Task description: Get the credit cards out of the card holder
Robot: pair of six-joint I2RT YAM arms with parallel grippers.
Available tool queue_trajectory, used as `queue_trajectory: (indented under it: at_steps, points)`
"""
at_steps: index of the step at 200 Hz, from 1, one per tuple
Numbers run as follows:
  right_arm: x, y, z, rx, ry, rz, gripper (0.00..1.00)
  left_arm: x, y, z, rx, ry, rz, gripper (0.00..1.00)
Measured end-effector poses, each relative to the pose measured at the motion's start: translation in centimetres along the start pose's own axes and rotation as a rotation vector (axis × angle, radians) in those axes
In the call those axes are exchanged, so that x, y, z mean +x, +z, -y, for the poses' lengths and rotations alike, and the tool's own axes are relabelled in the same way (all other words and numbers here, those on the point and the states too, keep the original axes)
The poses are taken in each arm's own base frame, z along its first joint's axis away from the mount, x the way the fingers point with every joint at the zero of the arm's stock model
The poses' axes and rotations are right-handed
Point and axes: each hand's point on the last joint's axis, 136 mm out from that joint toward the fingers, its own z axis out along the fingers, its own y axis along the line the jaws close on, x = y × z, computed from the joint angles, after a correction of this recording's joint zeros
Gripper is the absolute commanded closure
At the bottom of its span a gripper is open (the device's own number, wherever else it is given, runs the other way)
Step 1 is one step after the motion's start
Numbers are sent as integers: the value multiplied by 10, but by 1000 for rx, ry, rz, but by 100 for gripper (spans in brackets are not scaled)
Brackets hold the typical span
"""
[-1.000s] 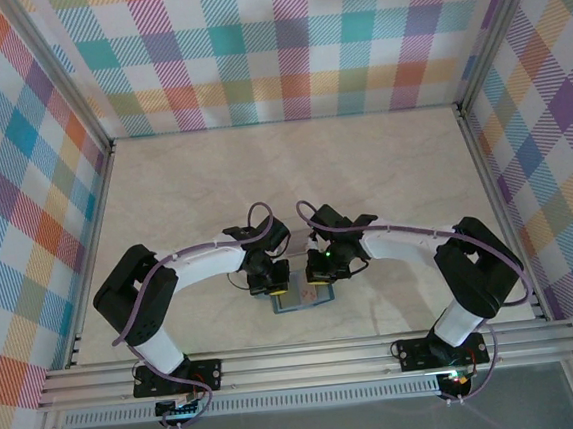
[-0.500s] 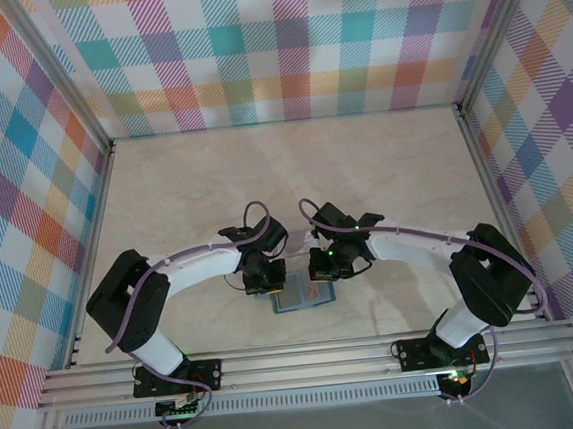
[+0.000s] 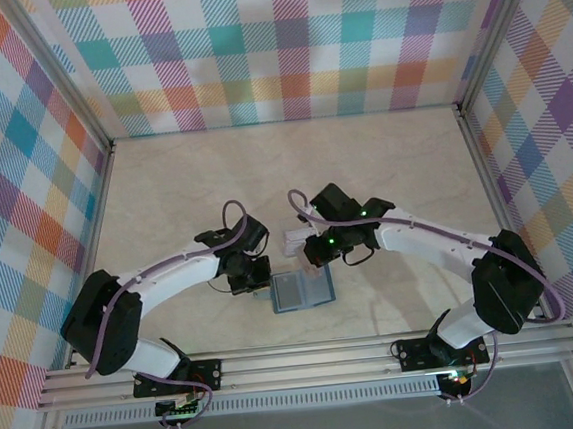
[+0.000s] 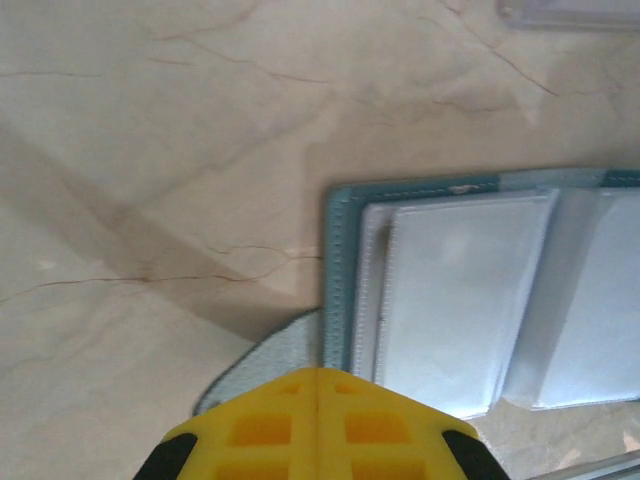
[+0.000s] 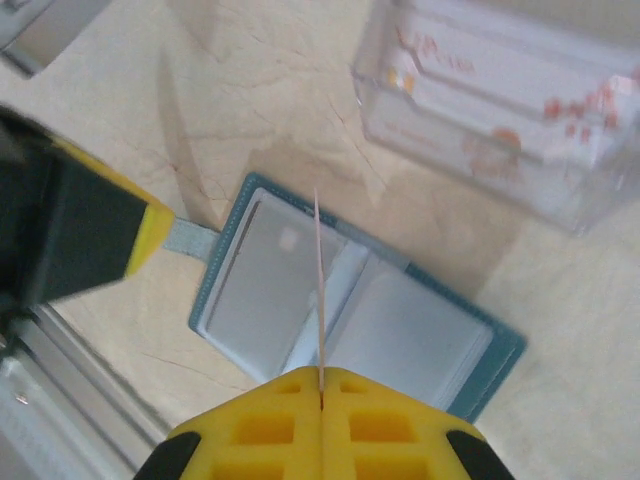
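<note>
The holder (image 3: 301,291) lies open and flat, pockets up. The right gripper (image 5: 320,385) hangs over the holder's middle fold, its jaws pinching a thin pale card (image 5: 318,280) seen edge-on above the pockets; whether the card's far end touches the holder cannot be told. The left gripper (image 4: 318,390), jaws pressed together, has its tips down at the tab (image 4: 262,358) on the holder's left edge, and a clear box (image 5: 500,100) sits just beyond the holder's far side.
</note>
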Motion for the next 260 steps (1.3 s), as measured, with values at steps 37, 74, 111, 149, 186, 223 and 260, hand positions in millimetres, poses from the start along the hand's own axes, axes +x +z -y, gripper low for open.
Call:
queue_trajectory:
  at_steps: [37, 74, 111, 149, 186, 223, 260]
  points:
    - [-17, -15, -1, 38, -395, 11, 100, -1, -4, -9, 22, -19, 21, 93]
    - [-33, -22, 1, 79, -720, -23, 100, 0, -10, -14, 38, -27, 41, 92]
    - [-47, -16, 13, 114, -915, -123, 100, 3, -11, -20, 39, -31, 45, 92]
    - [-60, -3, 26, 121, -1011, -225, 100, 6, -10, -24, 32, -36, 40, 92]
    - [-65, 11, 35, 111, -1054, -299, 100, 6, -13, -25, 41, -36, 51, 92]
    - [-64, 29, 42, 88, -1073, -356, 100, 7, -12, -28, 38, -42, 50, 92]
    - [-60, 44, 47, 71, -1076, -405, 100, 8, -12, -31, 36, -47, 49, 91]
